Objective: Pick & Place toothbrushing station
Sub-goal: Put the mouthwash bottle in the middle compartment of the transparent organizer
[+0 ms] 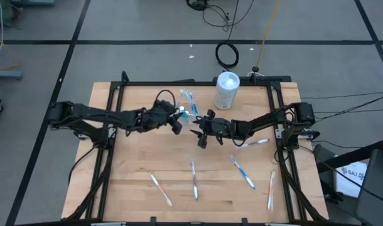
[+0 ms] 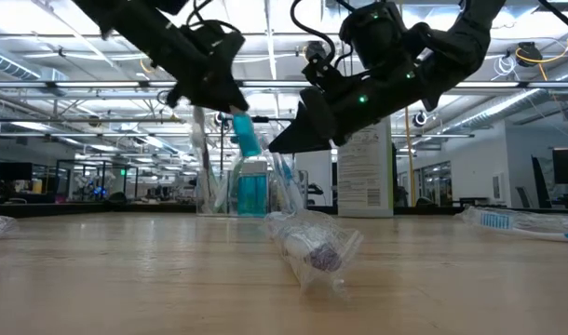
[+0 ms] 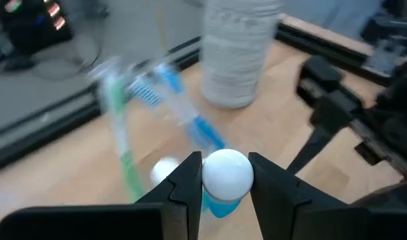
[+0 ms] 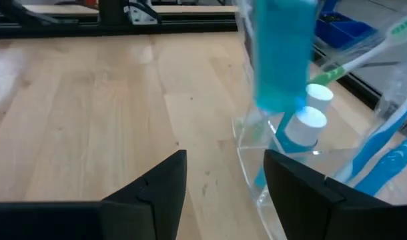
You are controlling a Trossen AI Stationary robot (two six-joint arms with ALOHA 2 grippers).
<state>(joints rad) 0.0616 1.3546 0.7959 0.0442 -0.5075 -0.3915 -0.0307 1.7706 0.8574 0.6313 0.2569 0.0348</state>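
High view: My left gripper [image 1: 181,113] hangs over the desk's middle toward the far edge, above the clear tumbler [image 1: 186,108]. My right gripper [image 1: 198,130] sits just beside it. The white lidded container [image 1: 226,90] stands at the far edge. Loose toothbrushes lie along the near edge, one being [image 1: 161,189], another [image 1: 243,171].

Low view: My left gripper [image 2: 209,102] holds a blue toothpaste tube [image 2: 246,136] tilted above the tumbler [image 2: 239,186], which carries further tubes and brushes. A wrapped toothbrush [image 2: 310,245] lies on the desk in front.

Left wrist view: My fingers [image 3: 187,187] are clenched on the tube's white cap [image 3: 226,174]. Blue and green toothbrushes [image 3: 183,110] lean in the tumbler, blurred; the white container [image 3: 239,50] stands beyond.

Right wrist view: My right fingers [image 4: 157,183] are spread apart, grasping nothing, just beside the tumbler's wall [image 4: 247,150]. The held tube [image 4: 281,53] hangs above two white-capped tubes [image 4: 305,123] inside the tumbler.
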